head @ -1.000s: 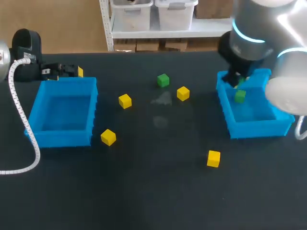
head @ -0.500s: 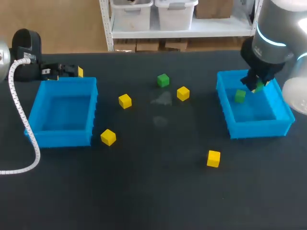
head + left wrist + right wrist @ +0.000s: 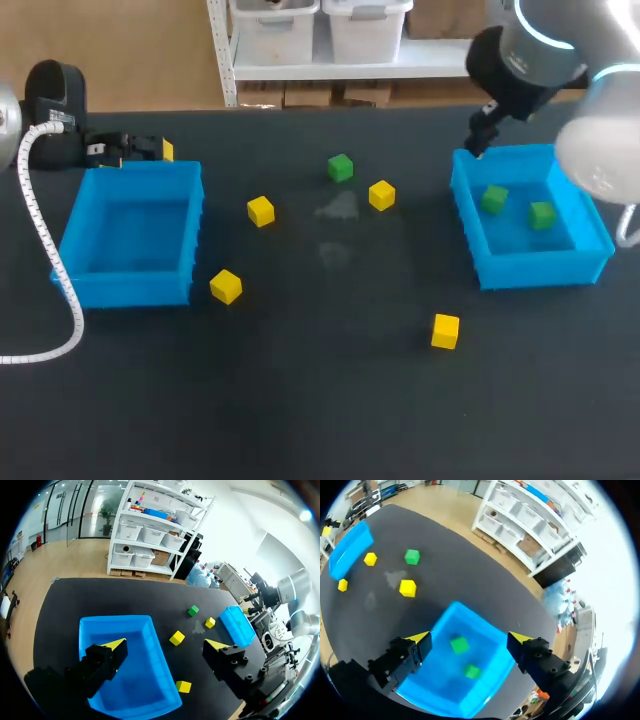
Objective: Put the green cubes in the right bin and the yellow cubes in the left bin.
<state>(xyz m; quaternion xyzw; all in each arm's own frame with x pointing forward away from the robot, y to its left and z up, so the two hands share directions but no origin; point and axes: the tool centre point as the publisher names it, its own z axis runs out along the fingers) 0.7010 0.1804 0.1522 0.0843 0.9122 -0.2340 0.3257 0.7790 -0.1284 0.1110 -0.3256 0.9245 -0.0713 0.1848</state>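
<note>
Left of the right bin [image 3: 530,268], the loose green cube [image 3: 340,167] looks light and rigid, best pinched across opposite flat faces by the right gripper [image 3: 470,639], whose fingers stand apart.

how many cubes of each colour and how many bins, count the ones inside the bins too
green cubes: 3
yellow cubes: 4
blue bins: 2
total: 9
</note>
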